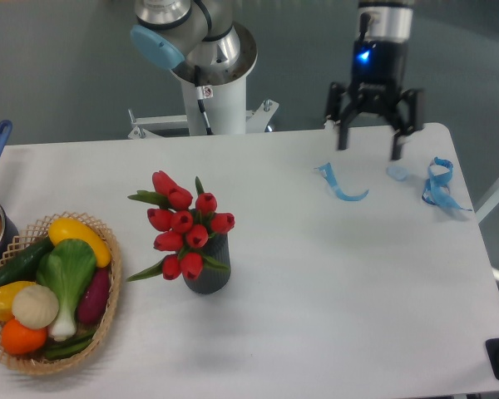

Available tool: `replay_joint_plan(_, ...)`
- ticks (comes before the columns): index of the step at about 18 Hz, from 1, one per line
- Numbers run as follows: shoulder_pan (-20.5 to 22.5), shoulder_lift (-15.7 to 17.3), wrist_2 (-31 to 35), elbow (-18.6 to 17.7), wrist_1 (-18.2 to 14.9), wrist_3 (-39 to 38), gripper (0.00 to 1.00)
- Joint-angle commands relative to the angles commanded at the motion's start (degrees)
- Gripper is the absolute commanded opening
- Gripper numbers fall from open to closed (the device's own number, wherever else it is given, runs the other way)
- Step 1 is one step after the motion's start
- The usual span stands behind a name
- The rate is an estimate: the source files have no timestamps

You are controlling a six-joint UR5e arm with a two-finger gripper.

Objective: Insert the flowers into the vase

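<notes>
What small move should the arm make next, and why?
Probably just hold clear or retreat a little further. The tulips already stand in the dark grey vase, stems inside, and the end effector hangs open and empty over the table's far right side, well apart from them. Nothing visible calls for another grasp.

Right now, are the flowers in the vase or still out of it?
In. The flowers stand with stems inside the vase, and the open gripper is far away, holding nothing.
</notes>
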Motion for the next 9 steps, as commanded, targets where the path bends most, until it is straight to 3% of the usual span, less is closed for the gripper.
replay_joint_plan(2,0.7,0.1,4.2,1.4,-3.2,0.5,1.0)
replay_joint_plan(5,2.6,0.8,10.7,4.1,-11.6,5.6,1.0)
replay_joint_plan(9,9.8,4.1,11.7,5.2,-20.9,14.7,1.0)
